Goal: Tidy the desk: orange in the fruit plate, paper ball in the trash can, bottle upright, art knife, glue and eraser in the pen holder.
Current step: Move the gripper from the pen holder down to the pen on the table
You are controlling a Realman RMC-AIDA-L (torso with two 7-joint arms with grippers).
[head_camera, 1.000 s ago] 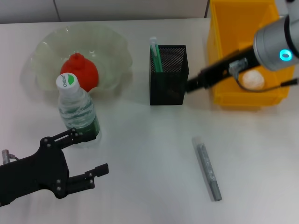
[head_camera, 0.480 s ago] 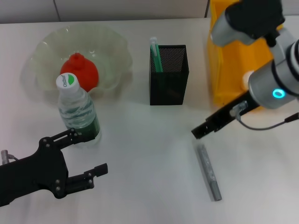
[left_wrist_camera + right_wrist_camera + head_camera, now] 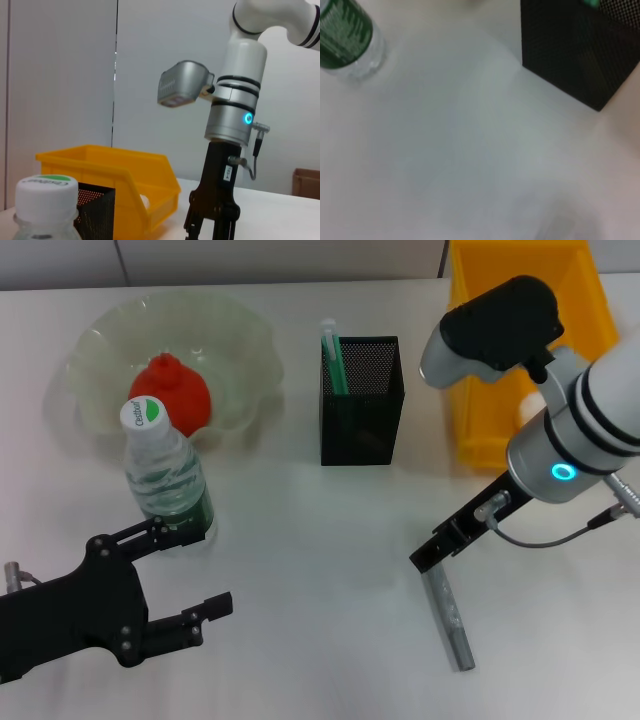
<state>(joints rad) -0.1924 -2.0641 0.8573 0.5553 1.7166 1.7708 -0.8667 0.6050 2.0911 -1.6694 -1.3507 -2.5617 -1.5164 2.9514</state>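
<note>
A grey art knife (image 3: 447, 612) lies on the table at the front right. My right gripper (image 3: 430, 556) points down at its far end; the left wrist view shows that gripper (image 3: 210, 232) open and empty. My left gripper (image 3: 195, 568) is open and empty at the front left, just in front of the upright bottle (image 3: 165, 475). A red-orange fruit (image 3: 172, 390) sits in the pale fruit plate (image 3: 100, 335). A black mesh pen holder (image 3: 362, 415) holds a green stick (image 3: 332, 358). A white paper ball (image 3: 527, 410) lies in the yellow bin (image 3: 480, 340), partly hidden by my right arm. No eraser is in view.
The yellow bin stands at the back right, behind my right arm. The pen holder stands mid-table between plate and bin. The right wrist view shows the bottle (image 3: 345, 35) and the pen holder (image 3: 580, 50) over bare table.
My right arm has swung from over the yellow bin forward and down to the far end of the art knife. The left arm has not moved.
</note>
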